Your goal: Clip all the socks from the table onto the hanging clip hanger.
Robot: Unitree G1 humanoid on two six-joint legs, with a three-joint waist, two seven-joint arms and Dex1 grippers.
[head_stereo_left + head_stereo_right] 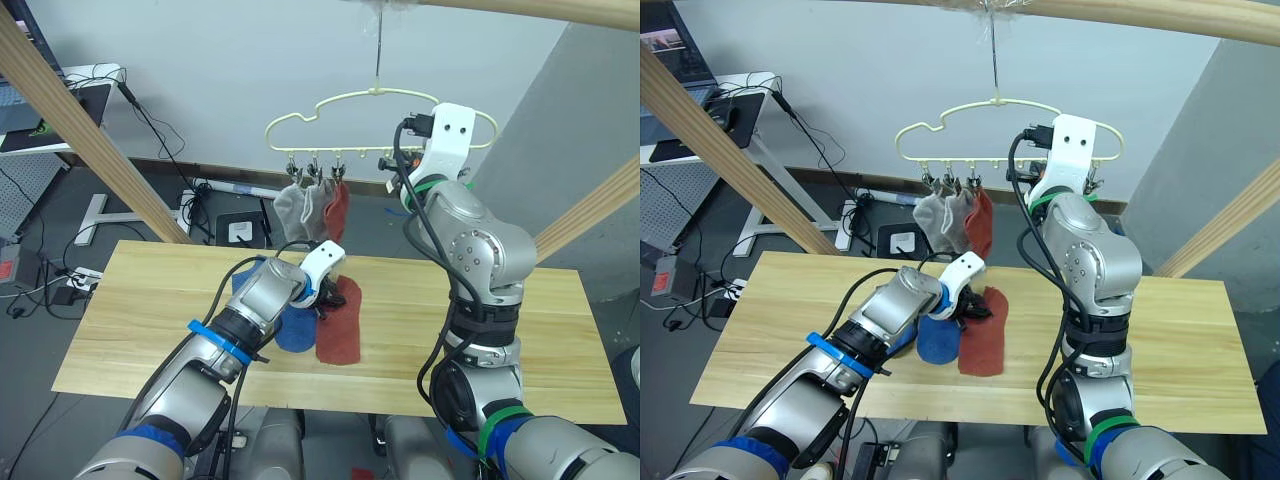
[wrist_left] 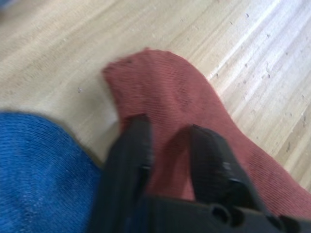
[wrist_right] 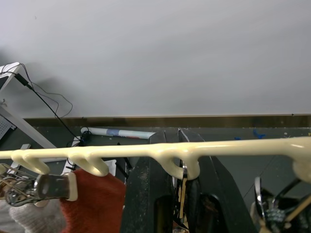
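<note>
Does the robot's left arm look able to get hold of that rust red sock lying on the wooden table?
Probably yes. The left gripper is already down over the rust red sock on the light wooden table, its open black fingers straddling the fabric. The blue sock lies beside it, not across it.

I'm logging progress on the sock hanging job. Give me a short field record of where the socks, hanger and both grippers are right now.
socks hung: two grey socks and one red sock, clipped side by side on the hanger
socks on table: a red sock and blue socks on the table
left gripper: down on the table's red sock, fingers open astride it
right gripper: raised at the hanger's bar, fingers around a clip loop
hanger: hooked to a wooden pole overhead
</note>
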